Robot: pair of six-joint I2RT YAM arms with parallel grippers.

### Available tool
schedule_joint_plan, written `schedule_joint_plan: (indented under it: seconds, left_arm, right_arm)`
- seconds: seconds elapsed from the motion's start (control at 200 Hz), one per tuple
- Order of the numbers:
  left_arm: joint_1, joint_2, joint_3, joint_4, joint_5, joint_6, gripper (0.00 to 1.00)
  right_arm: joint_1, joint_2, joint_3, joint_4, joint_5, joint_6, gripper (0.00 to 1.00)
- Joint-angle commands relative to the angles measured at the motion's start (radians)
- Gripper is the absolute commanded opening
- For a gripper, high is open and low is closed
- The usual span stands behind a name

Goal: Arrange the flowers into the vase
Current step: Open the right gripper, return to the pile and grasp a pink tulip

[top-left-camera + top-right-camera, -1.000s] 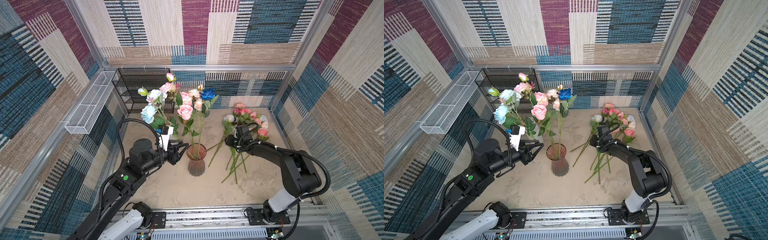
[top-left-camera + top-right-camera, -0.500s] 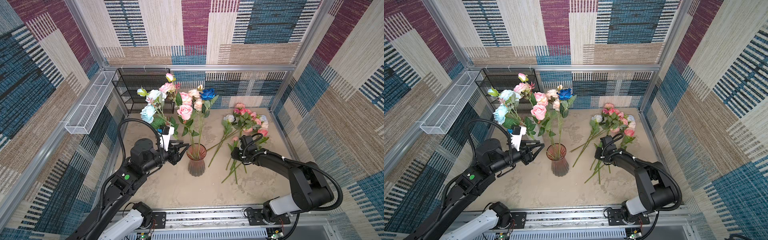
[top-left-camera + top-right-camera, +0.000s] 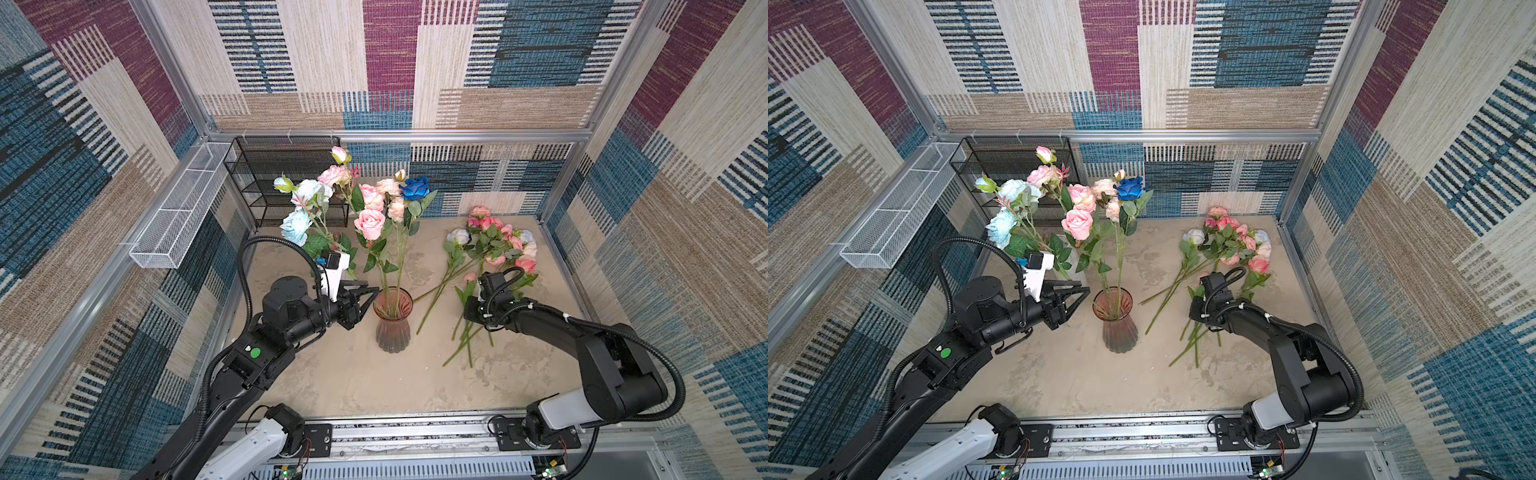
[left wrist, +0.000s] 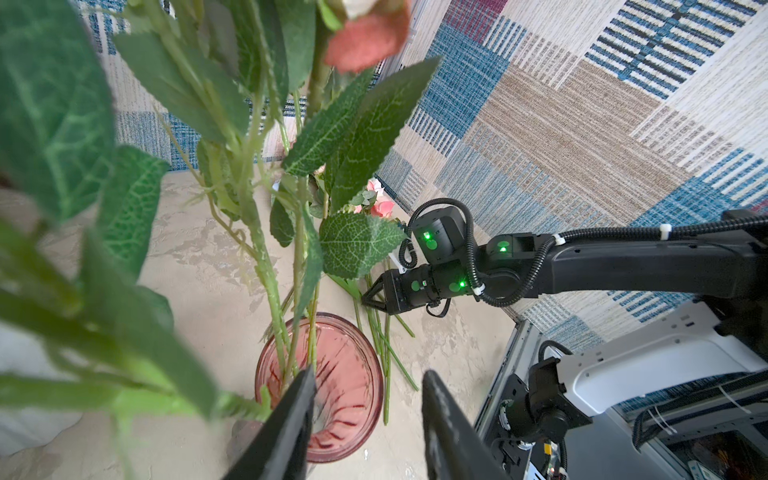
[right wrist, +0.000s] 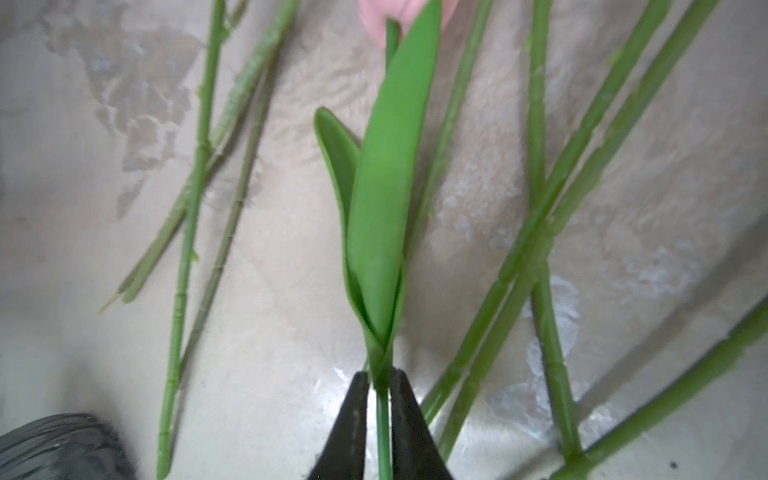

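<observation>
A pink glass vase point(image 3: 392, 320) point(image 3: 1119, 320) stands mid-table and holds several flowers point(image 3: 370, 222) with pink, white and blue blooms. More flowers point(image 3: 490, 249) point(image 3: 1225, 245) lie on the table to its right, stems pointing forward. My left gripper point(image 3: 368, 297) point(image 4: 369, 376) is open beside the vase's rim point(image 4: 345, 386), nothing between its fingers. My right gripper point(image 5: 380, 378) point(image 4: 365, 297) is low over the lying stems. It is closing around the thin green stem of one flower, just below its long smooth leaves point(image 5: 386, 187); that flower's pink bud point(image 5: 399, 16) is at the frame edge.
A black wire shelf point(image 3: 286, 178) stands at the back left and a white mesh tray point(image 3: 183, 212) hangs on the left wall. Leaves of the vase flowers point(image 4: 54, 124) crowd the left wrist camera. Loose stems point(image 5: 540, 249) lie on both sides of the one between my right gripper's fingers.
My right gripper has moved down the lying flowers toward the front and begun closing around one stem. The left arm has not moved.
</observation>
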Motion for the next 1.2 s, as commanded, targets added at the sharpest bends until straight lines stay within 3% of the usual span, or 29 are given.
schedule_joint_plan:
  seconds: [0.0, 0.15, 0.215, 0.315, 0.396, 0.951, 1.197]
  left_arm:
    - [0.000, 0.000, 0.013, 0.025, 0.016, -0.003, 0.44]
    - [0.000, 0.002, 0.014, 0.025, 0.017, -0.006, 0.44]
    - [0.000, 0.004, 0.011, 0.023, 0.017, -0.007, 0.44]
    - [0.000, 0.001, 0.006, 0.026, 0.015, -0.008, 0.44]
    - [0.000, 0.001, 0.004, 0.027, 0.016, -0.009, 0.44]
    - [0.000, 0.003, -0.001, 0.029, 0.017, -0.003, 0.44]
    - [0.000, 0.004, 0.001, 0.026, 0.019, -0.003, 0.44]
  right_arm:
    - [0.000, -0.063, 0.025, -0.007, 0.011, -0.012, 0.10]
    - [0.002, -0.162, 0.086, -0.050, -0.002, -0.029, 0.07]
    - [0.003, -0.168, 0.118, -0.080, -0.008, -0.033, 0.14]
    - [0.002, -0.142, 0.110, -0.095, -0.027, -0.021, 0.33]
    - [0.000, -0.113, 0.072, -0.076, -0.029, -0.009, 0.36]
    - [0.002, 0.091, -0.019, 0.038, -0.027, -0.015, 0.20]
    - [0.001, 0.027, -0.008, 0.021, -0.019, -0.014, 0.07]
